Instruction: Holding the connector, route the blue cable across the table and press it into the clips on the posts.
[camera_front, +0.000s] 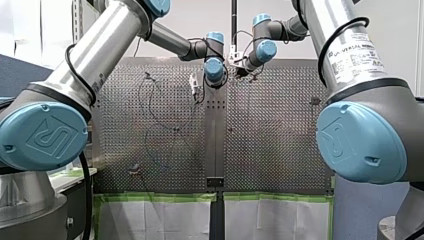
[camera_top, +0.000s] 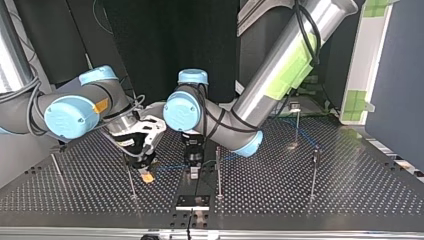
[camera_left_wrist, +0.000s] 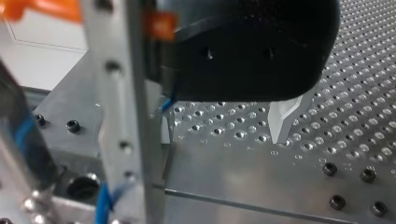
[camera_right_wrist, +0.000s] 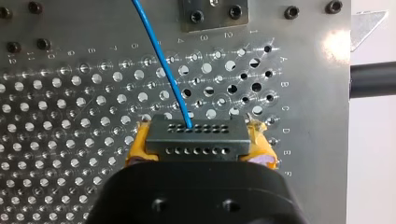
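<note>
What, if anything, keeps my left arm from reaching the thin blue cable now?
Probably nothing, so yes: my left claw stands open right beside the thin blue cable, which runs from the dark rectangular connector held in my yellow-padded right claw.

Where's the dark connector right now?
In the right wrist view, the dark grey rectangular connector sits clamped between my right gripper's yellow pads, with the blue cable leading away from it.

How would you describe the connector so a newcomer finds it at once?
Over the perforated table in the right wrist view, find my right gripper. Between its yellow-padded fingers sits the connector: a dark block with two rows of small holes, where the blue cable ends.
</note>
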